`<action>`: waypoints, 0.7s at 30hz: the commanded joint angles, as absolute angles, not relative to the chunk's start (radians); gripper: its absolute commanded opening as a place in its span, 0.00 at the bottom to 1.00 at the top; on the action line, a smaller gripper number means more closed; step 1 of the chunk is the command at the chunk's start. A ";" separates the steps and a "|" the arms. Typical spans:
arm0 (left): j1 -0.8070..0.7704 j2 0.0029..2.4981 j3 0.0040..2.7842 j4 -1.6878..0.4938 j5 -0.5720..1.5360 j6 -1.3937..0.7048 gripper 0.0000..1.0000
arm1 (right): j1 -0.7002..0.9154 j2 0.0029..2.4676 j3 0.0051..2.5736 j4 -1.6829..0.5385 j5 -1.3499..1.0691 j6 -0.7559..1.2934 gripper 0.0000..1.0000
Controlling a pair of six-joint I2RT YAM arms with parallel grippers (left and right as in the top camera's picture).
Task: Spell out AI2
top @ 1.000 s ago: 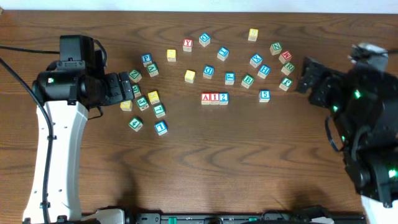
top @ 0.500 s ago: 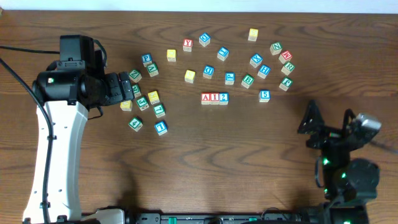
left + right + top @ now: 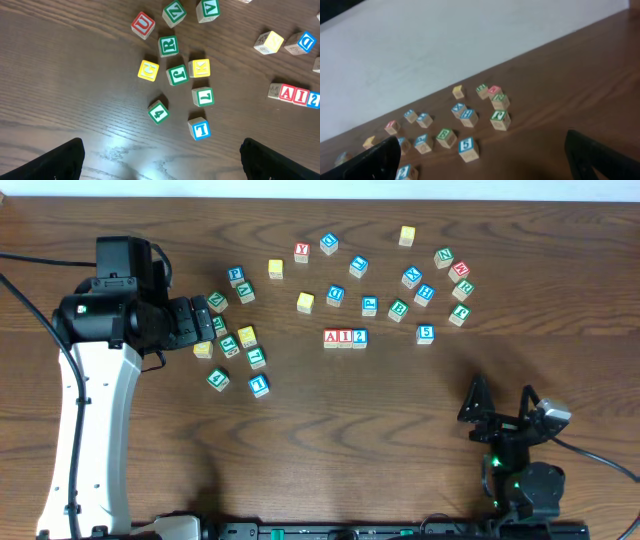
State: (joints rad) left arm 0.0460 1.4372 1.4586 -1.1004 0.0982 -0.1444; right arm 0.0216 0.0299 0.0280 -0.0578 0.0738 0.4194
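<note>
Item, "A" cube (image 3: 331, 337): wood, red border, red letter; left end of a short row near the middle of the desk (image 3: 350, 450).
Item, "I" cube (image 3: 345, 337): red border; middle of the row, touching both neighbours.
Item, "2" cube (image 3: 359, 337): blue border; right end of the row, which reads A-I-2 from overhead.
Surrounding stock: loose alphabet cubes scattered behind and to either side; blue "5" cube (image 3: 425, 333) near the row's right, blue cube (image 3: 259, 385) to its lower left, both apart from it.
Left claw (image 3: 212, 320): released, jaws spread wide, nothing between them; above the left cluster of cubes.
Right claw (image 3: 500, 405): released, jaws wide, empty; near the desk's front right, well apart from every cube.
</note>
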 commanded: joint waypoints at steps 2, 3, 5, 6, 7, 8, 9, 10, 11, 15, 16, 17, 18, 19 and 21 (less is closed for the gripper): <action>0.052 1.438 1.472 -1.106 0.092 -0.131 0.98 | 0.015 0.008 0.005 -0.068 0.068 0.461 0.99; 0.052 1.438 1.472 -1.106 0.092 -0.131 0.98 | 0.015 0.006 0.005 -0.068 0.068 0.443 0.99; 0.052 1.438 1.472 -1.106 0.092 -0.131 0.98 | 0.015 0.005 0.005 -0.069 0.065 0.399 0.99; 0.052 1.438 1.472 -1.106 0.092 -0.131 0.98 | 0.015 0.005 0.005 -0.069 0.064 0.374 0.99; 0.052 1.438 1.472 -1.106 0.092 -0.131 0.98 | 0.015 0.005 0.005 -0.070 0.059 0.344 0.99; 0.052 1.438 1.472 -1.106 0.092 -0.131 0.98 | 0.015 0.005 0.005 -0.071 0.056 0.321 0.99; 0.052 1.438 1.472 -1.106 0.092 -0.131 0.98 | 0.015 0.006 0.005 -0.071 0.053 0.317 0.99; 0.052 1.438 1.472 -1.106 0.092 -0.131 0.98 | 0.015 0.006 0.005 -0.070 0.053 0.316 0.99; 0.052 1.438 1.472 -1.106 0.092 -0.131 0.98 | 0.015 0.006 0.005 -0.070 0.053 0.316 0.99; 0.052 1.438 1.472 -1.106 0.092 -0.131 0.98 | 0.015 0.006 0.006 -0.070 0.053 0.317 0.99; 0.052 1.438 1.472 -1.106 0.092 -0.131 0.98 | 0.015 0.006 0.005 -0.070 0.053 0.317 0.99; 0.052 1.438 1.472 -1.106 0.092 -0.131 0.98 | 0.015 0.006 0.006 -0.070 0.053 0.317 0.99; 0.052 1.438 1.472 -1.106 0.092 -0.131 0.98 | 0.015 0.006 0.005 -0.070 0.053 0.317 0.99; 0.052 1.438 1.472 -1.106 0.092 -0.131 0.98 | 0.015 0.006 0.006 -0.070 0.053 0.317 0.99; 0.052 1.438 1.472 -1.106 0.092 -0.131 0.98 | 0.015 0.006 0.006 -0.070 0.053 0.316 0.99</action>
